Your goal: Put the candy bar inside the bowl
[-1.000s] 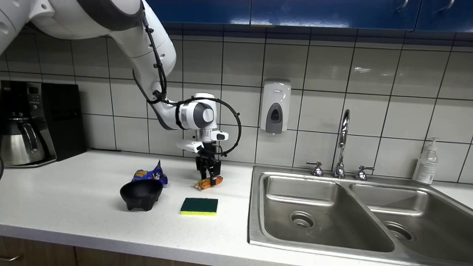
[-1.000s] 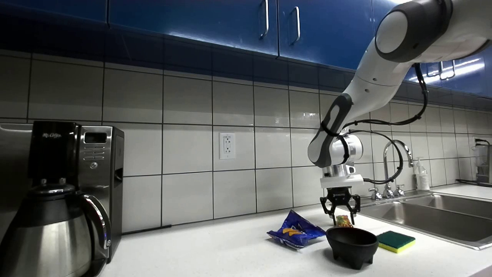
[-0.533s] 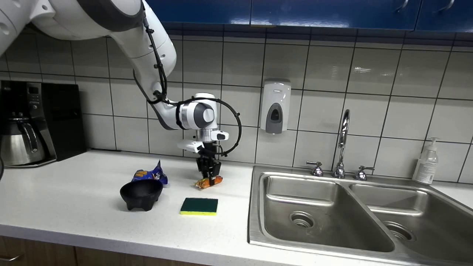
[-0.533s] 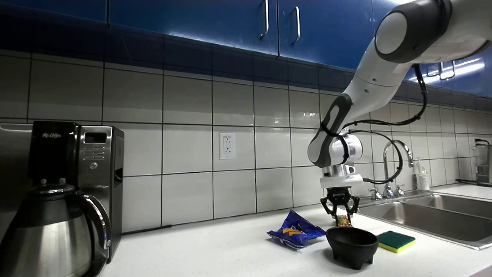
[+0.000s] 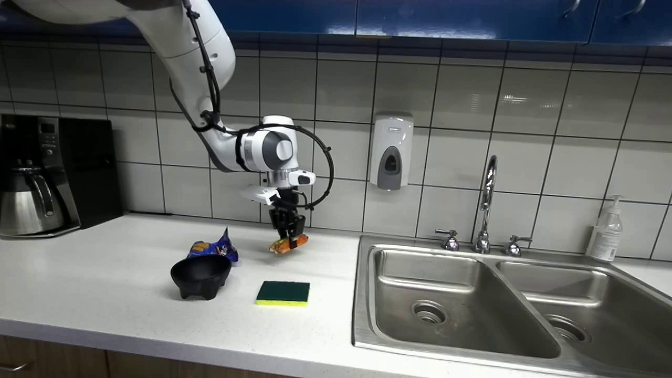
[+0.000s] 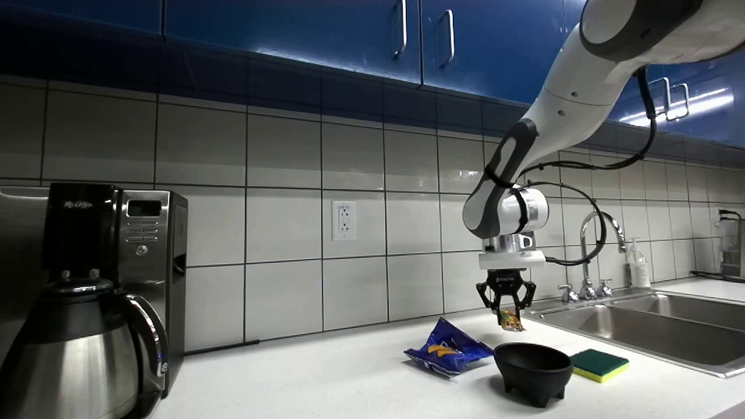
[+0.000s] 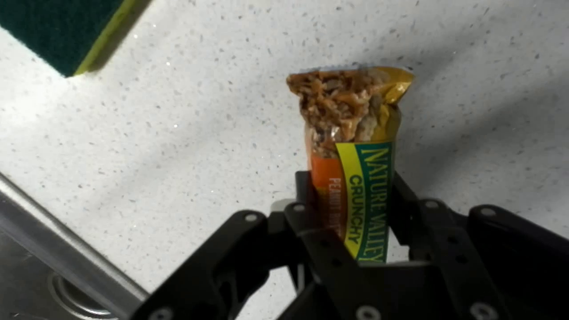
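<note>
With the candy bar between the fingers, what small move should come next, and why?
Probably lift the candy bar a little higher: the fingers grip it on both sides, but it seems to hang low over the counter, and the bowl, off to one side, has a raised rim to clear.

arm (image 6: 573,110) bent | claw (image 7: 351,191) pointing down | 2 fingers (image 7: 402,209) clamped
</note>
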Controlling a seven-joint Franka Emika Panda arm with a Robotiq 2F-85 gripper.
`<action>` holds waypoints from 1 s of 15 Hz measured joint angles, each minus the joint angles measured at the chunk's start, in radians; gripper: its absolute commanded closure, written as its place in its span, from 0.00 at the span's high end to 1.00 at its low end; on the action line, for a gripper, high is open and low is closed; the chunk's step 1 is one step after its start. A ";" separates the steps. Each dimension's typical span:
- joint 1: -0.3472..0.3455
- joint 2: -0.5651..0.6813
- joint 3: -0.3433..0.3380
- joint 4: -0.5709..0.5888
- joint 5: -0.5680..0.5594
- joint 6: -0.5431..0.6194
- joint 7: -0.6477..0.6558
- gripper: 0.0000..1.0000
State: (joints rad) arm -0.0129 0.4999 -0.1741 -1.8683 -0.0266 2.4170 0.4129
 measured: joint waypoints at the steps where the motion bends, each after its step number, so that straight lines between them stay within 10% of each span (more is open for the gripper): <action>1: 0.009 -0.029 0.000 -0.031 -0.003 0.011 -0.001 0.17; 15: 0.075 -0.410 0.023 -0.478 -0.192 0.154 0.000 0.17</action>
State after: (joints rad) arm 0.0618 0.0898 -0.1514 -2.3466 -0.2187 2.5712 0.4127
